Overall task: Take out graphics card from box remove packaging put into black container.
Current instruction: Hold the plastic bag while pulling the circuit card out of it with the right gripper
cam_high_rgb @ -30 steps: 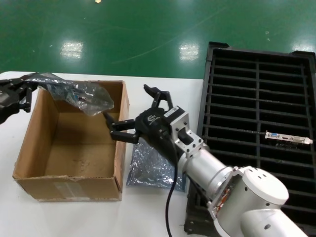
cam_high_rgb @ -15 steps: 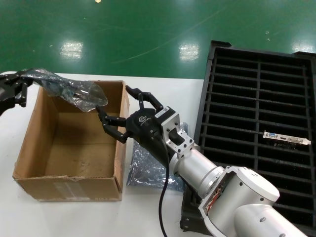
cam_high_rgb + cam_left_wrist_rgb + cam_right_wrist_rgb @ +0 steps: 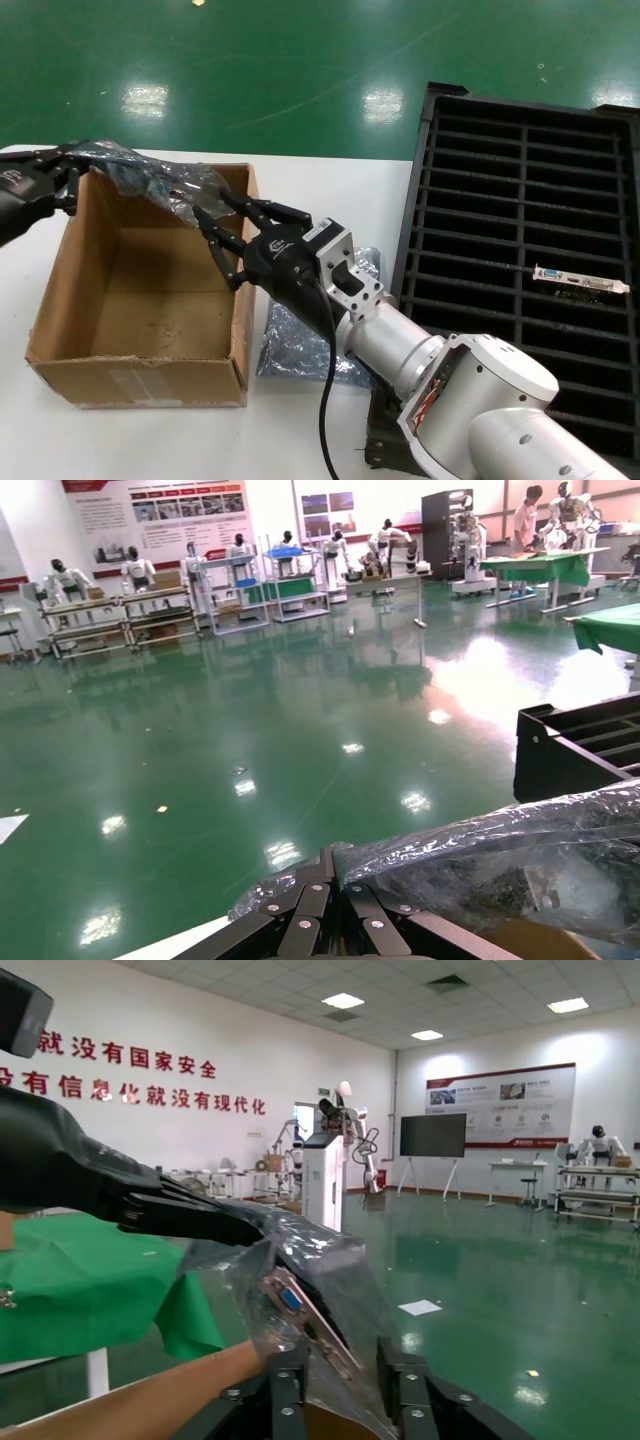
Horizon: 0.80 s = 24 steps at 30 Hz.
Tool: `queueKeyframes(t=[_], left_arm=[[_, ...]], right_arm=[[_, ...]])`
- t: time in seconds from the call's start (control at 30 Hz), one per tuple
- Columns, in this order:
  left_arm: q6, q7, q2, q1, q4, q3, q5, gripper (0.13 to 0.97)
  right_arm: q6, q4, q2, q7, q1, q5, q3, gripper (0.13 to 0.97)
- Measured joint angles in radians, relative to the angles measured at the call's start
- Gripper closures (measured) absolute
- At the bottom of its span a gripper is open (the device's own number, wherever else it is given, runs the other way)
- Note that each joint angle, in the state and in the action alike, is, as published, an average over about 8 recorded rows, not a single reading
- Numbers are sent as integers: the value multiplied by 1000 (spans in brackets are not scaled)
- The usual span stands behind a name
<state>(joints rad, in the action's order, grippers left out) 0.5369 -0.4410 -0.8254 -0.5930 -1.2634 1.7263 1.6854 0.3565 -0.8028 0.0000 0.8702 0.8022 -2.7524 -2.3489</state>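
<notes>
Setting: green glossy factory floor behind a white counter [image 3: 150, 440]; brown cardboard box [image 3: 140, 375] on my left side, black slotted container [image 3: 520, 210] on my right.
Left pincer [image 3: 62, 178]: over the box's far left corner, fingers clamped on one end of the bagged graphics card [image 3: 165, 188]; left wrist view shows the fingers closed on the crinkled bag edge.
Right pincer [image 3: 222, 232]: over the box's right wall, fingers spread to either side of the bag's near end, not yet pinched; right wrist view shows the anti-static bag [image 3: 300, 1290] between the two fingertips with the card's blue connector inside.
Card position: held in the air above the box's far edge, long axis running from my left pincer across to my right pincer.
Key relation: free bag end lies right at the right pincer, between its fingers, so that arm is the one to close next, I judge.
Other items: empty anti-static bag [image 3: 300, 345] flat on the counter beside the box; an unwrapped card [image 3: 582, 281] already lying in the container.
Stage: unbagging not yet done.
</notes>
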Motion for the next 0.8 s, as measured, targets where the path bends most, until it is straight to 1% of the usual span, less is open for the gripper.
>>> queueKeyframes(t=[0.03, 0.3, 0.6, 0.8], left_arm=[[1, 0, 2, -2, -1, 3, -1, 958], [1, -13, 15, -1, -30, 23, -10, 958], [9, -1, 22, 16, -69, 31, -7, 958], [14, 0, 25, 21, -79, 28, 6, 958]], right_arm=[[1, 1, 0, -2, 1, 0, -3, 734], [10, 9, 0, -16, 7, 0, -16, 875], [17, 22, 0, -16, 11, 0, -13, 949], [19, 34, 0, -17, 20, 0, -26, 951]])
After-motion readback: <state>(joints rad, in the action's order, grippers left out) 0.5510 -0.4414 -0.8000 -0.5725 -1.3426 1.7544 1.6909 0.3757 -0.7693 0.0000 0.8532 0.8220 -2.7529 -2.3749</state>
